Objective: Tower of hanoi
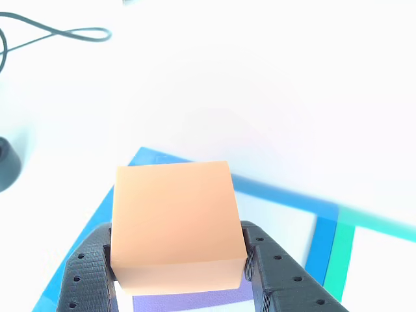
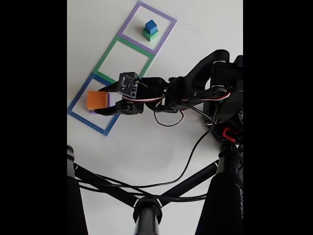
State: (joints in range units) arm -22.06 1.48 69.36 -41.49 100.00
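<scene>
Black tripod legs (image 2: 146,196) fill the bottom of the fixed view, nearest the lens and cut off by the lower edge. At the left of that view, the orange block (image 2: 97,100) sits between the gripper (image 2: 100,102) fingers, over the blue square outline (image 2: 85,117). To its upper right stand the green square outline (image 2: 110,51) and the purple square outline (image 2: 168,22); inside the latter, a small blue cube (image 2: 150,25) rests on a green block (image 2: 150,35). The arm (image 2: 195,90) extends from the right.

In the other view, the gripper (image 1: 179,273) is clamped on the orange block (image 1: 174,221), one finger touching each side; the fingertips are visible beside the block. Below it, a strip of purple slab (image 1: 188,300) shows, mostly covered; contact between the two cannot be determined. A dark cable (image 1: 58,32) loops at upper left.
</scene>
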